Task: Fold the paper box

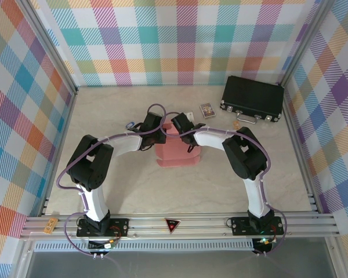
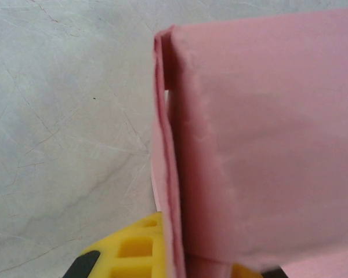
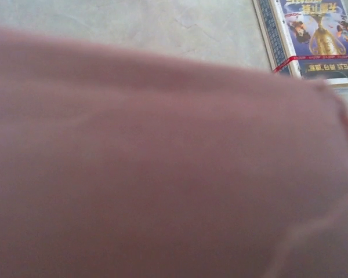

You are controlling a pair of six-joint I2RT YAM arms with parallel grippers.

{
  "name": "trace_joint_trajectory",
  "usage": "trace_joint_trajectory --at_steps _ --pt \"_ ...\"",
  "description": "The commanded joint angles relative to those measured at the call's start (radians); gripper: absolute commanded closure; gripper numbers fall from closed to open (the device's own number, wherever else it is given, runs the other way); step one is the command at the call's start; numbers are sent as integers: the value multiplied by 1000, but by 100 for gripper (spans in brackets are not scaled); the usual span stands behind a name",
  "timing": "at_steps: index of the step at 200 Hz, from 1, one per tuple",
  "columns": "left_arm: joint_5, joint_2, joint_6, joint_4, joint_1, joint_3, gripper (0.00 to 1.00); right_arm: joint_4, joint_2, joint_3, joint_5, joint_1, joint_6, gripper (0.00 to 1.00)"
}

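the left gripper (image 1: 155,131) is pressed together, apparently pinching a side wall of the paper box (image 1: 177,153), which stands on the table (image 1: 104,179) between both sets of jaws. the right gripper (image 1: 177,124) sits at the box's far top edge. its fingers are hidden behind blurred pink card, so their state cannot be told. hold the pinched wall upright and press each flap along its crease. just beyond the right jaws lies a printed card (image 3: 316,35). further right is a black case (image 1: 252,99). neither obstructs the fold.

Can't resolve creases on the blurred paper box (image 3: 162,174); can't read the printed card (image 3: 316,40), cropped at upper right.
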Motion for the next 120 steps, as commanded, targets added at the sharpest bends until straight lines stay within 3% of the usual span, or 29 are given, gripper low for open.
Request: trace_joint_trajectory --at_steps 1,57,120 --pt "11 33 -47 -46 -17 8 100 16 -62 -39 -17 31 -49 38" --pt "-19 20 -133 -54 -17 11 100 34 -183 -142 -110 47 -74 26" --pt "-47 -49 -240 -83 -19 -2 100 -69 -415 -259 -229 45 -28 24"
